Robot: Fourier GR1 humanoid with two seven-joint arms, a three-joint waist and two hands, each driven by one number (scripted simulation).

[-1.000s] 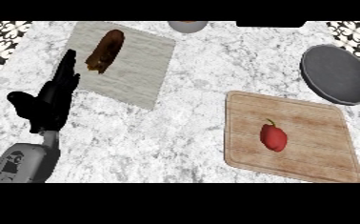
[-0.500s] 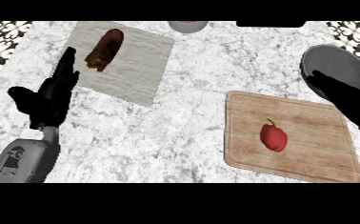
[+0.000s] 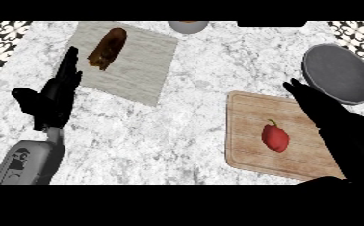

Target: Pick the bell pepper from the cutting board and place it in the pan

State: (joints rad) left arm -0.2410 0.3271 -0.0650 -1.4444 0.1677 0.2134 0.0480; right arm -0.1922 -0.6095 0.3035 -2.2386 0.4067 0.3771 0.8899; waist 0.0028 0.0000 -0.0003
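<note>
My right hand extends open-fingered over the cutting board, beside the bell pepper, holding nothing. My left hand rests open.

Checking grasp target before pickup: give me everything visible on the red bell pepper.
The red bell pepper is small, glossy and rounded, tapering slightly downward, with a short dark stem curling from its top. It lies alone on the light wooden cutting board, slightly left of the board's middle, and looks whole. Nothing grips it: the black right hand hovers with straight fingers just to its right, over the board's far side. The round grey pan sits beyond the board's far right corner.
</note>
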